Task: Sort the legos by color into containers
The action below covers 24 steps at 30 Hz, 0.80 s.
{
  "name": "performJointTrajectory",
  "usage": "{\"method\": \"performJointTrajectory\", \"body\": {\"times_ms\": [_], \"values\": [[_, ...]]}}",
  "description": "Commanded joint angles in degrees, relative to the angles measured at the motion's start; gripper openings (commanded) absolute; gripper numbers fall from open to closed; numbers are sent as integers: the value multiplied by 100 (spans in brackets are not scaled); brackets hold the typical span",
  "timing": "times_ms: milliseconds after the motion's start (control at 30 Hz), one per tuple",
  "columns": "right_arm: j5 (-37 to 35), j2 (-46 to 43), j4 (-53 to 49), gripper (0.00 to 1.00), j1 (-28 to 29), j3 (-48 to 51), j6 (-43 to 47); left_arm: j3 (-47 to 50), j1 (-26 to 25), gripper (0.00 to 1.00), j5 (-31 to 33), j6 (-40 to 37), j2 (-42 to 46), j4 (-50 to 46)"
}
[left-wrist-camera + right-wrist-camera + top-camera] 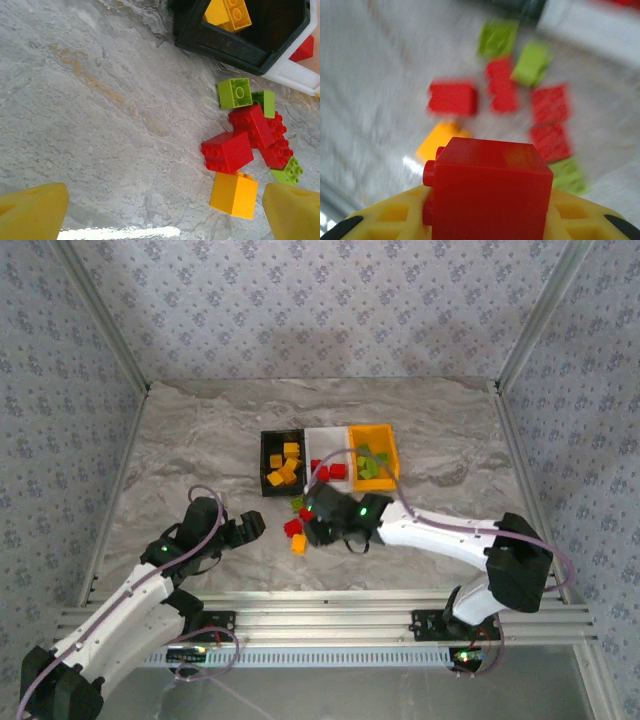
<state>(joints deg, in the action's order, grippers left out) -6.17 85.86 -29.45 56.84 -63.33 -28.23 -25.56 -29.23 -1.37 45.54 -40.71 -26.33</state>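
My right gripper is shut on a red brick above the loose pile; from above it hangs over the legos in front of the bins. The pile holds red bricks, an orange-yellow brick and light green bricks. Behind it stand the black bin with orange-yellow bricks, the white bin with red ones, and the orange-yellow bin with green ones. My left gripper is open over bare table left of the pile, its yellow fingers wide apart.
The black bin's corner and the white bin's rim lie just beyond the pile. The right wrist view is motion-blurred. Metal rails line the near table edge, and patterned walls close in three sides.
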Motion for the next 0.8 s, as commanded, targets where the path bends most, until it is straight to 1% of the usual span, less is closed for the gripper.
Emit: {"method": "performJointTrajectory", "body": {"times_ms": [0, 100, 167, 300, 367, 433, 500, 533, 567, 633, 667, 767], "values": [[-82, 68, -147, 38, -705, -448, -112, -82, 12, 99, -178, -171, -125, 251], [9, 588, -47, 39, -1249, -1017, -334, -202, 5, 100, -239, -314, -284, 269], [11, 1095, -71, 39, -1497, -1412, -402, -299, -12, 100, -276, -456, -419, 253], [-80, 2060, -196, 40, -1764, -2218, -510, -401, -140, 99, -336, -624, -769, 357], [-77, 2393, -264, 42, -1841, -2516, -661, -425, -260, 98, -356, -673, -1001, 464], [-128, 2634, -314, 43, -1918, -2699, -807, -473, -404, 95, -356, -734, -1270, 567], [-112, 2753, -210, 46, -1975, -2801, -960, -535, -550, 92, -329, -798, -1541, 647], [-114, 2776, -128, 49, -1990, -2839, -959, -560, -602, 92, -322, -827, -1655, 688], [-116, 2786, -37, 54, -1988, -2879, -943, -581, -685, 91, -311, -867, -1773, 762], [-71, 2804, -14, 71, -1993, -3011, -884, -641, -847, 91, -258, -977, -1994, 858], [-69, 2776, -17, 78, -1988, -3068, -886, -713, -946, 91, -217, -1043, -2139, 881], [-98, 2447, 106, 85, -1938, -2827, -832, -936, -1320, 86, 2, -1215, -2569, 884]]}}
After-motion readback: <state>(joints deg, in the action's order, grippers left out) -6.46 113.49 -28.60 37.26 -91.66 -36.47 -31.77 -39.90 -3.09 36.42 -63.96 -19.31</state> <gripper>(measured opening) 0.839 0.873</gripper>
